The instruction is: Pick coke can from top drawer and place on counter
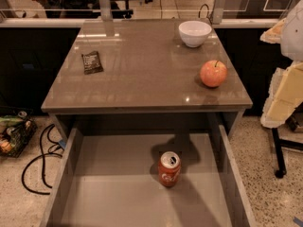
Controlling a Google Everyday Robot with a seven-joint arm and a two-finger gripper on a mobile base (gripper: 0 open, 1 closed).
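The coke can [169, 169], red with a silver top, stands upright on the grey bottom of the open top drawer [118, 193], a little right of its middle. The glossy grey-brown counter [142, 74] lies above and behind the drawer. A white and cream part of my arm [285, 91] shows at the right edge, level with the counter's front right corner and well away from the can. My gripper is in view there.
On the counter are a red-orange apple [213, 73] near the front right, a white bowl [194, 32] at the back right and a dark snack packet [92, 62] at the left. Black cables [40, 167] and a basket [14, 134] lie on the floor left of the drawer.
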